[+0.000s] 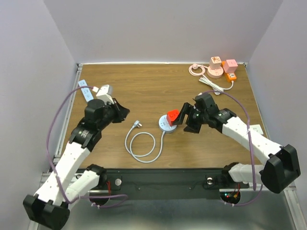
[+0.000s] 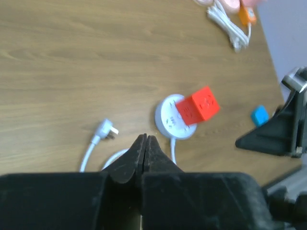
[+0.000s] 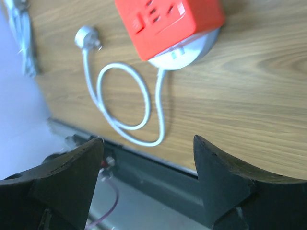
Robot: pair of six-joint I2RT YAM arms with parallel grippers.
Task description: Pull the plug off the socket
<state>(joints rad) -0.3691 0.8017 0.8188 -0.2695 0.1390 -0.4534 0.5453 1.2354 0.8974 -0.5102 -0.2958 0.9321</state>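
On the wooden table [image 1: 144,86], red plastic cube plug [image 1: 171,116] tilted on round white socket [image 1: 166,125]; in wrist views only: left gripper [image 2: 145,141] pressed together, right gripper [image 3: 147,141] spread.

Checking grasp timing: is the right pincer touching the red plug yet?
Apart. The right wrist view shows the open right pincer with bare table between it and the red plug.
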